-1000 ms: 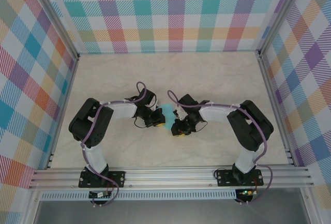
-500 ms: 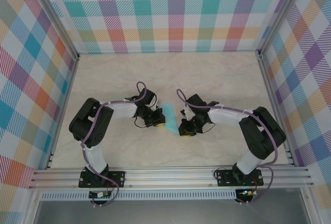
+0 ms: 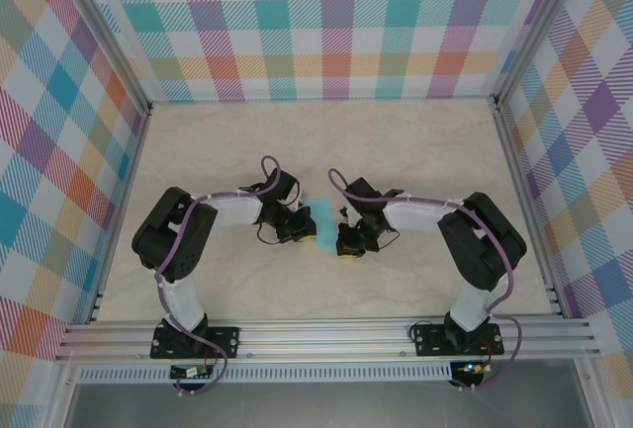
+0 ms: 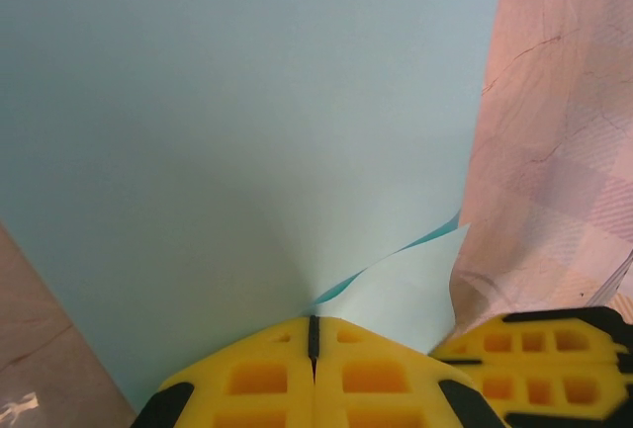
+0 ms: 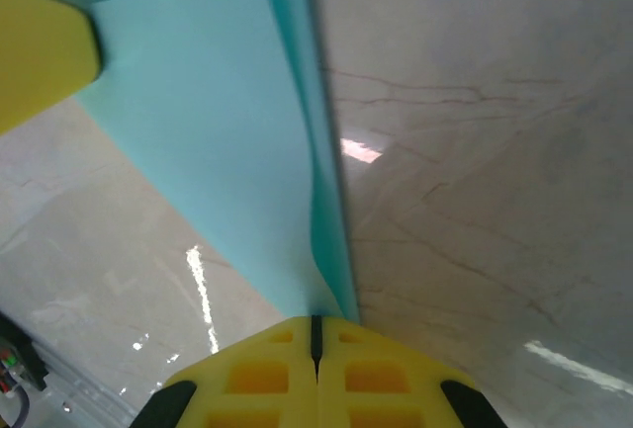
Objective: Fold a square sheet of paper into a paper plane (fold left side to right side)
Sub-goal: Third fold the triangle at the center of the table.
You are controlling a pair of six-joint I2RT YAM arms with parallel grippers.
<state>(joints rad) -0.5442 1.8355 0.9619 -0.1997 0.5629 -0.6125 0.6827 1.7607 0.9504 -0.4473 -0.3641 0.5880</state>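
Change: the right gripper (image 5: 316, 323) is swinging back in toward the paper plane (image 3: 324, 218), having stood farther out to the right half a second ago; the left gripper (image 4: 314, 323) is keeping its place.
Right gripper: its yellow pads are pressing together with no gap, and the paper's folded edge is running straight into the seam, so it seems to be pinching the near tip.
Left gripper: its pads are likewise meeting, a thin layer of paper is curling up right at their seam, and it looks to be gripping the sheet's near edge.
Meaning: both grippers are now meeting at the paper's near end, probably holding the layers for the left-over-right fold.
Paper: it is lying at mid-table between the two grippers, a smooth matte turquoise sheet, flat and broad by the left pads and narrowing to a slim wedge with a darker doubled edge by the right.
Table (image 3: 415, 151): pale marbled, glossy, and catching light.
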